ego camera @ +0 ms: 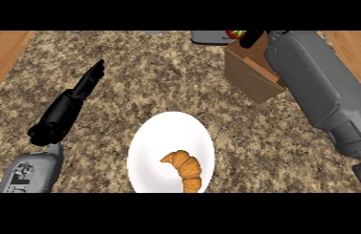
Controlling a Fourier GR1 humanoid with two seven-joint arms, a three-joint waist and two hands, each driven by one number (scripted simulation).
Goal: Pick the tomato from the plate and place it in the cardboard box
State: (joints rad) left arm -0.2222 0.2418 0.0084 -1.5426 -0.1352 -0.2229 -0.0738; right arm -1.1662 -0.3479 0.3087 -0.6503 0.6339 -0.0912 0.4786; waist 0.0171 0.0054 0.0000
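1. right hand (pixel 249 39): mostly hidden behind its own grey forearm, with the black fingers that show closed on the tomato (pixel 235 34).
2. tomato: red with a green top, at the right hand's fingertips, off the plate, above the far rim of the cardboard box (pixel 247 78).
3. cardboard box: brown, open at the top, directly under the right hand and beside its forearm.
4. left hand (pixel 70 101): empty, fingers straight and together, pointing away over the speckled counter (pixel 155 80).
5. plate (pixel 158 142): white, nearer than both hands, between the two forearms, with a croissant (pixel 185 167) on its near part.
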